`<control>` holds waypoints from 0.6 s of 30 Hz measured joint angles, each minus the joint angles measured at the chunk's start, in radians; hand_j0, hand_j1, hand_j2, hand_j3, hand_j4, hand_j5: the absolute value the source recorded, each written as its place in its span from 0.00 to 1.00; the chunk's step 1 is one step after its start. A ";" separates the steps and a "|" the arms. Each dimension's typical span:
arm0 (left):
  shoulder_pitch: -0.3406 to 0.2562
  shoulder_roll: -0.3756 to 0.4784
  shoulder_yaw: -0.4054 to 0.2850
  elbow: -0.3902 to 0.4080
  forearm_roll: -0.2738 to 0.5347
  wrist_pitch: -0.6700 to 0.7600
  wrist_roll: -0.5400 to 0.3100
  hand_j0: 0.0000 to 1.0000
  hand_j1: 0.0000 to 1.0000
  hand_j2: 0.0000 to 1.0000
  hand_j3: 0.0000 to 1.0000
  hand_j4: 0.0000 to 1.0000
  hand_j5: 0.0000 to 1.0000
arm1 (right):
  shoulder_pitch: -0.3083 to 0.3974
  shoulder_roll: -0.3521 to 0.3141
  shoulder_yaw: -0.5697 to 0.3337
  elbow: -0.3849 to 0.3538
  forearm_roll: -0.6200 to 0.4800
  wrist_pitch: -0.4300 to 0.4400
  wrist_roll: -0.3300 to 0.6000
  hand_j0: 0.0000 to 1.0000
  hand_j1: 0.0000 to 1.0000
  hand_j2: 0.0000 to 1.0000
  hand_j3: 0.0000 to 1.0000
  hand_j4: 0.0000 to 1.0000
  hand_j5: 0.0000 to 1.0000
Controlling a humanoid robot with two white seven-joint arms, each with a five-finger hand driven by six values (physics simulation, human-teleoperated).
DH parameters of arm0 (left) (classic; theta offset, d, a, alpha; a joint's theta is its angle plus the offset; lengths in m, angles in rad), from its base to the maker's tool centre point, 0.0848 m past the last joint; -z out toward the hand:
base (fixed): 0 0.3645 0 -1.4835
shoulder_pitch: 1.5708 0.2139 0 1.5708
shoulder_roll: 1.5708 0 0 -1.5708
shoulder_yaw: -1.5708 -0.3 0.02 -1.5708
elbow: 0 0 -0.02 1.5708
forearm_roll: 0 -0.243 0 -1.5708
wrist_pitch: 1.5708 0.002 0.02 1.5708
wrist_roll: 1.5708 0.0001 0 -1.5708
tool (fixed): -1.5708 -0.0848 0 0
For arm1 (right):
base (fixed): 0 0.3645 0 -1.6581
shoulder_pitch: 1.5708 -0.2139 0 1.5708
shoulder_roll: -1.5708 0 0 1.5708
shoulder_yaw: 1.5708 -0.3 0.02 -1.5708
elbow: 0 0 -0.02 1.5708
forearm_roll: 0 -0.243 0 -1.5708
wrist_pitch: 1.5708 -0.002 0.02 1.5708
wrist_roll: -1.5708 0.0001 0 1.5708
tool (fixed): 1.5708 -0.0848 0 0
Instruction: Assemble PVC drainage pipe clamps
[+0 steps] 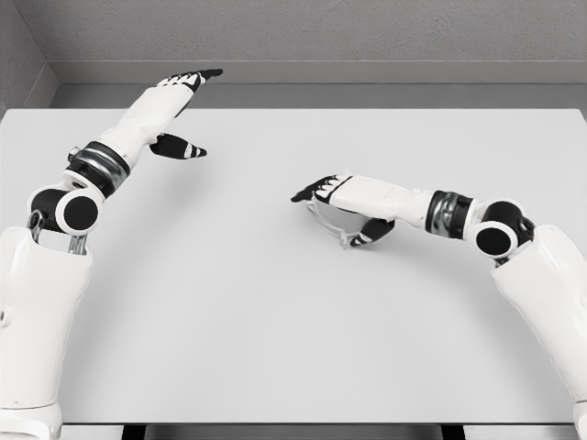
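A thin, pale grey pipe clamp (337, 229) lies on the white table (275, 321), right of the middle. My right hand (332, 218) hovers directly over it, fingers (314, 192) stretched out to the left and thumb (371, 230) spread below, so it is open. The clamp's curved strip shows between fingers and thumb; whether the thumb touches it I cannot tell. My left hand (204, 112) is raised at the far left of the table, open, fingers pointing right, holding nothing. No pipe shows.
A grey wall (303, 37) runs behind the table's far edge. The table's front edge (293, 423) crosses the bottom of the picture.
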 measured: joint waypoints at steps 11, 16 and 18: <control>0.002 -0.001 -0.001 0.000 0.000 0.000 0.000 1.00 1.00 1.00 1.00 1.00 1.00 | -0.002 0.006 0.000 0.000 -0.001 0.001 0.000 1.00 1.00 1.00 1.00 1.00 1.00; 0.002 -0.001 -0.001 0.000 0.000 0.000 0.000 1.00 1.00 1.00 1.00 1.00 1.00 | -0.002 0.008 0.000 0.000 -0.001 0.002 0.000 1.00 1.00 1.00 1.00 1.00 1.00; 0.002 -0.001 -0.002 0.000 0.000 0.000 0.000 1.00 1.00 1.00 1.00 1.00 1.00 | -0.002 0.009 0.000 0.000 -0.001 0.002 0.000 1.00 1.00 1.00 1.00 1.00 1.00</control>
